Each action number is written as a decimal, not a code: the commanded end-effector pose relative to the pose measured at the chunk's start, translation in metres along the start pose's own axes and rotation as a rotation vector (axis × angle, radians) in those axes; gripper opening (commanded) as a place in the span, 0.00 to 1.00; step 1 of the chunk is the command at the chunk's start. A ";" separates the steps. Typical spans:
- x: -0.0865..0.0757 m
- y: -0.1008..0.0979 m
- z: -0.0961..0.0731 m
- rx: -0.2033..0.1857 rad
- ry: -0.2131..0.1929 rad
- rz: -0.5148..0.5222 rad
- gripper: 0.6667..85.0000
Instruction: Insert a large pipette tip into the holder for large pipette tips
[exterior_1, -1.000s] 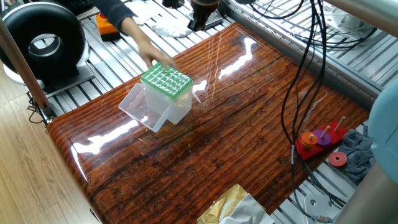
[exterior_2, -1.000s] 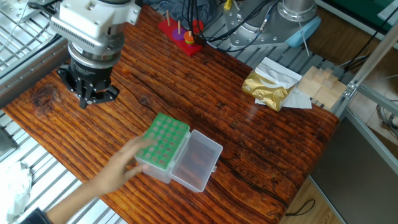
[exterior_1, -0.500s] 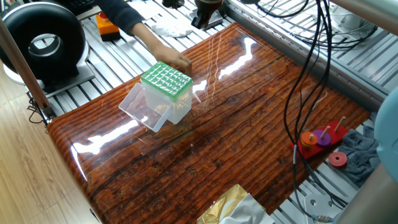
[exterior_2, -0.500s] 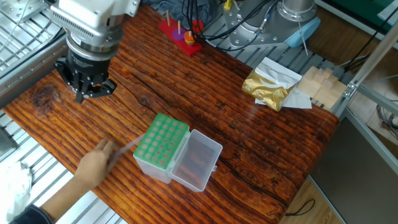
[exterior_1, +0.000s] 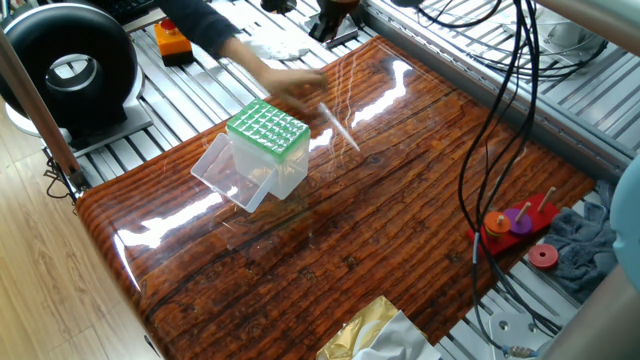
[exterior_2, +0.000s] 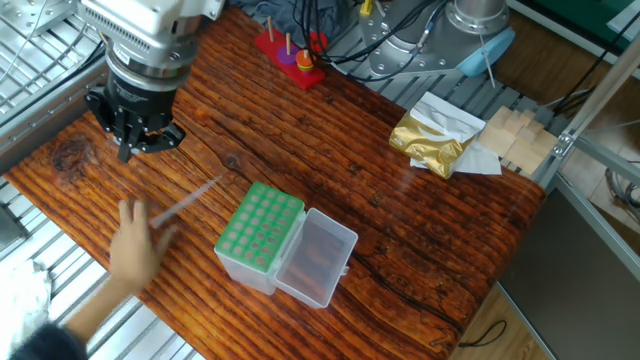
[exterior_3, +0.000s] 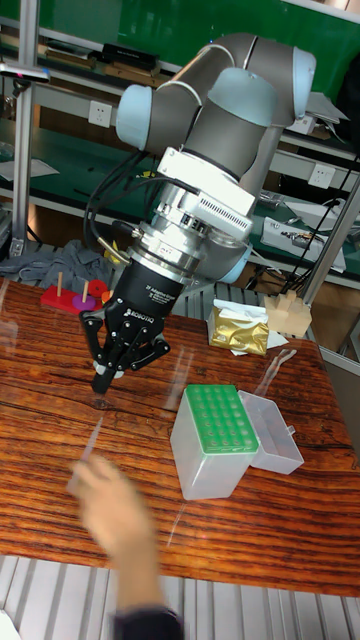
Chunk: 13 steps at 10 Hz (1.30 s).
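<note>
Over the glossy wooden table (exterior_2: 420, 230), the slender translucent pipette tip (exterior_2: 186, 203) is held in a person's hand between my black gripper (exterior_2: 134, 140), fingers closed and empty, and the green-gridded clear holder box (exterior_2: 260, 235), pointing roughly toward me.

place: robotics lab/workshop | arm (exterior_3: 215, 110): industrial, over a wood-grain table (exterior_1: 400, 215) | beside table: slotted aluminium frame (exterior_1: 560, 90), loose cables (exterior_1: 495, 110) | behind arm: metal shelving (exterior_3: 30, 90), wall sockets (exterior_3: 98, 113) | on table: pipette-tip box (exterior_2: 262, 235)
</note>
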<state>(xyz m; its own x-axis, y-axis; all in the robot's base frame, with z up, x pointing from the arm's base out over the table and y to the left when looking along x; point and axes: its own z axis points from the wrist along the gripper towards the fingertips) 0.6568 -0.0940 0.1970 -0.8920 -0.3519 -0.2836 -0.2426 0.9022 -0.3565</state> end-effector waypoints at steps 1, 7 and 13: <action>-0.001 0.003 -0.001 -0.023 -0.013 0.006 0.00; 0.022 0.027 0.010 -0.120 0.085 0.003 0.00; 0.050 0.027 0.019 -0.184 0.139 0.188 0.00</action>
<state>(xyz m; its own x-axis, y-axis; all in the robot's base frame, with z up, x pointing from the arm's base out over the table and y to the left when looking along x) 0.6256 -0.0963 0.1655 -0.9495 -0.2408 -0.2011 -0.1912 0.9524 -0.2375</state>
